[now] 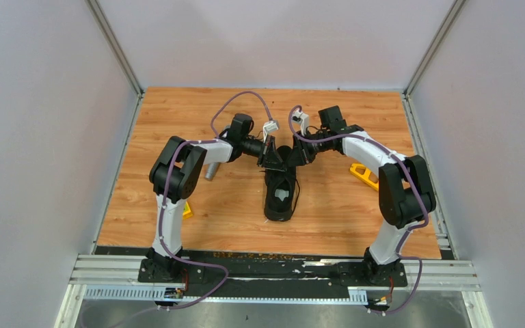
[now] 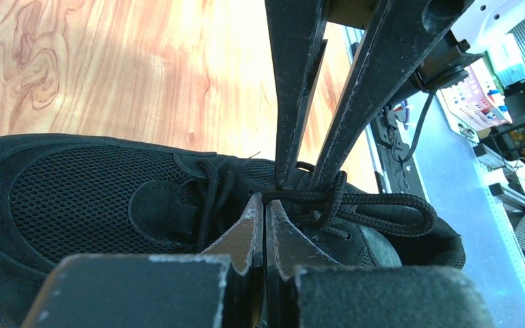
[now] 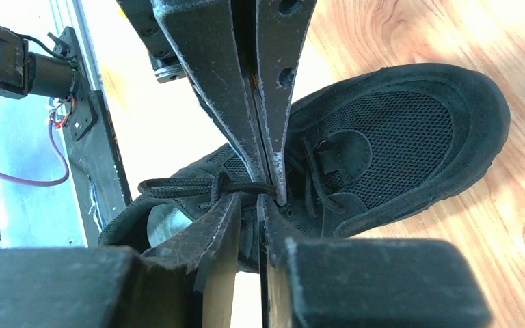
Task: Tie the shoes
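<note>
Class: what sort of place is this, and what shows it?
Likely a robotics lab test cell: left arm and right arm bolted beside a wood-grain table, grey panels around it, and one black sneaker.

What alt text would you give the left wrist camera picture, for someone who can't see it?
Seen from the left gripper, its shut fingers pinch a thin black lace over a black sneaker lying on a wooden table. The right gripper reaches down, fingers slightly apart astride that lace.
</note>
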Motion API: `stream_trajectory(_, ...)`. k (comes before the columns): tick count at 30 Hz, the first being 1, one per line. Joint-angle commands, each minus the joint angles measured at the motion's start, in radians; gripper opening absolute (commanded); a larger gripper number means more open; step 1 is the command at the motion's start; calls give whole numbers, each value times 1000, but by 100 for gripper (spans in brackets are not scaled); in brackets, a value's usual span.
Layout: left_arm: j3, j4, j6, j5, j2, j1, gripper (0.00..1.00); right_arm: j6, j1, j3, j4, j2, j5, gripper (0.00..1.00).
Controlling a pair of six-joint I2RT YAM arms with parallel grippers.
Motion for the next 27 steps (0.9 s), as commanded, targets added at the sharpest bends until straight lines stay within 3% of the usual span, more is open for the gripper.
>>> stream_trajectory(1, 28, 13, 28, -44, 13, -18, 0, -14, 12, 15, 31, -38, 1, 17)
stream_trajectory(5, 23, 18, 30, -43, 12, -18, 0, -22, 13, -9, 19, -42, -54, 28)
stream_trajectory(16, 16, 23, 30, -44, 9, -18, 0, -57, 13, -23, -15, 7, -111, 32)
stream_trajectory(27, 15, 51, 3, -39, 15, -18, 0, -47, 14, -7, -18, 37, -30, 19)
